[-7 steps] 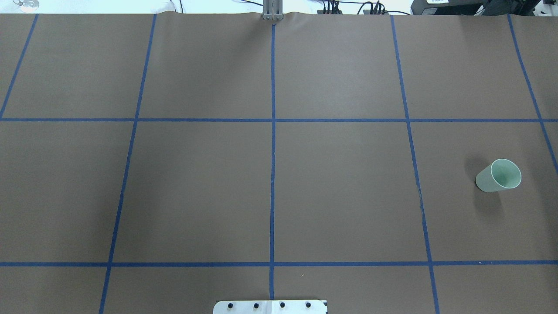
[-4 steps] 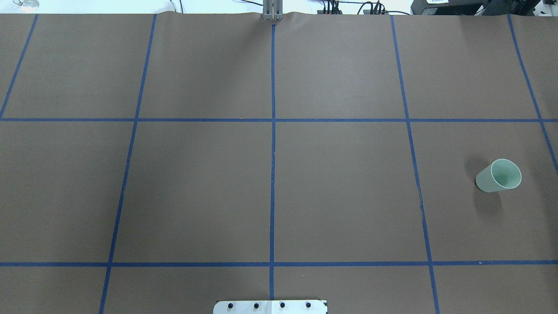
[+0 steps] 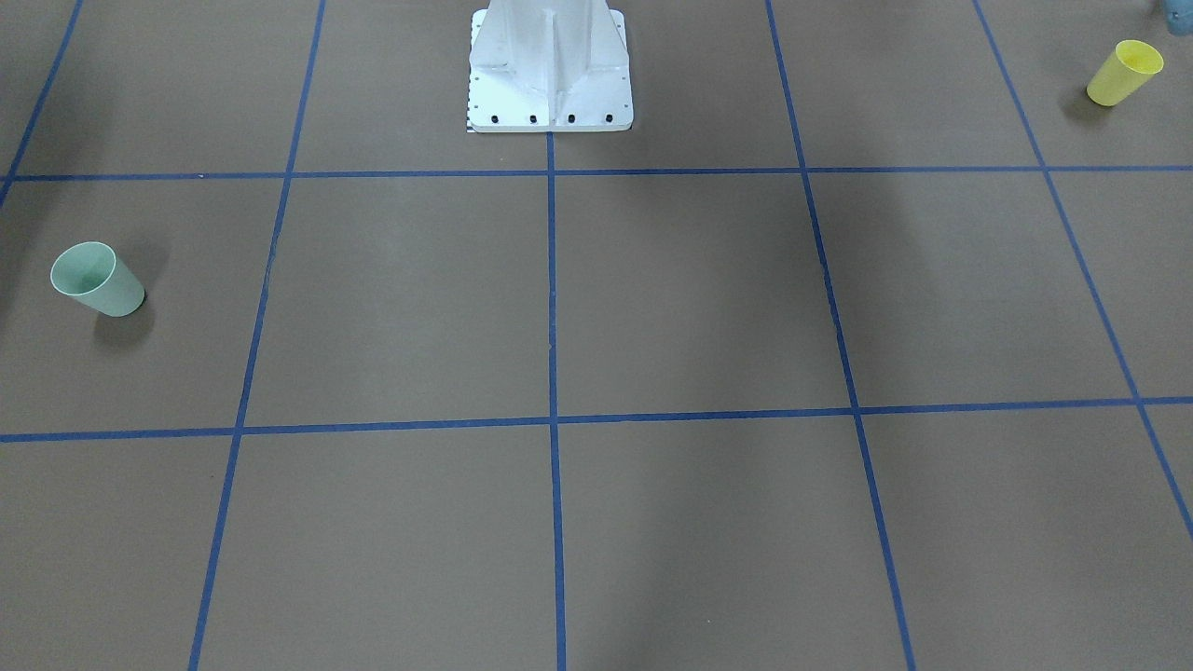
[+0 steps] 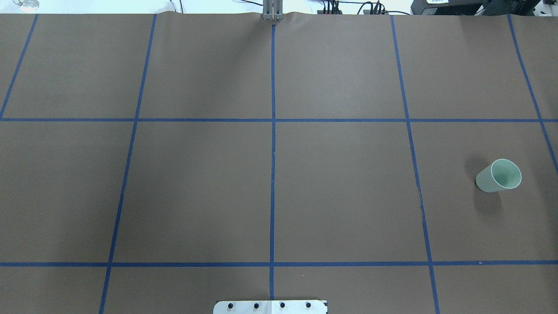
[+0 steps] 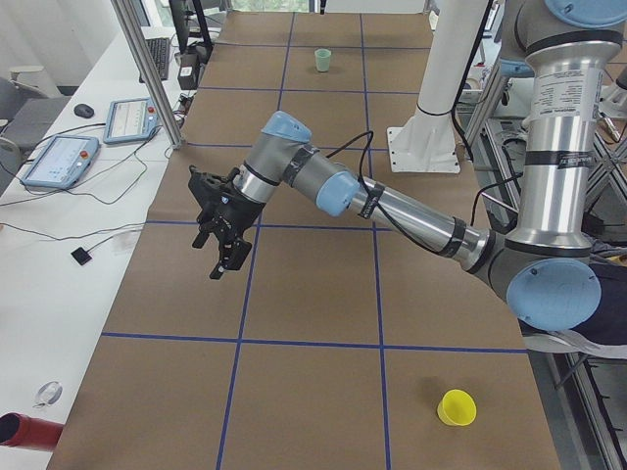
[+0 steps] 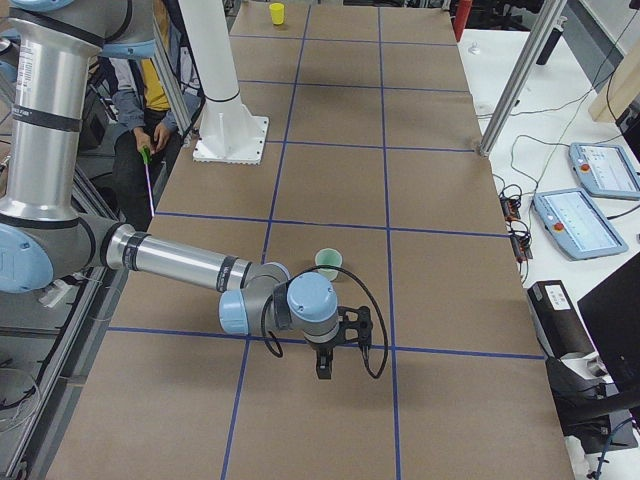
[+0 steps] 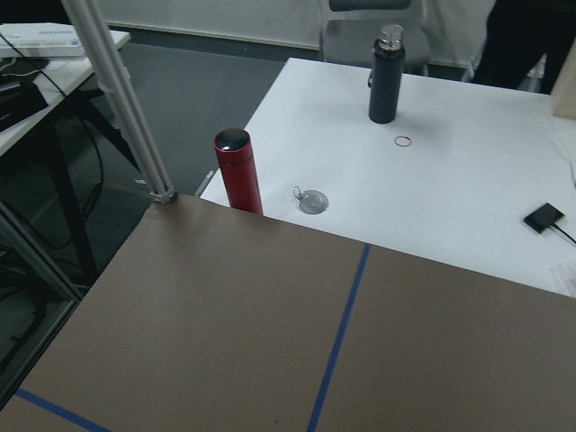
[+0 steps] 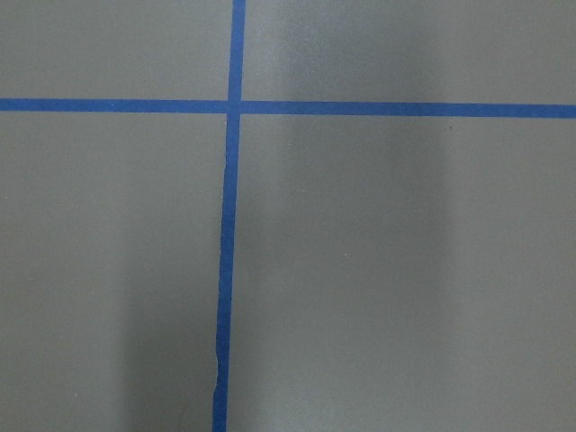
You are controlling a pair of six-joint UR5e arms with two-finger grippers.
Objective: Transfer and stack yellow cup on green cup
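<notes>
Far to the white pedestal's (image 3: 550, 65) left, the yellow cup (image 3: 1125, 73) stood upright, the green cup (image 3: 96, 279) well apart on the pedestal's right. Your left tool (image 5: 217, 250) hung forward of the pedestal, away from both cups, its jaws open, as with the right tool (image 6: 325, 365). You likely needed to swing it back and pinch one wall squarely.

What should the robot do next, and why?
Probably swing the left arm over to the small yellow plastic cup: it stands upright at the table's left end, apart from that arm, and the pale green plastic cup stands far off on the right.
</notes>
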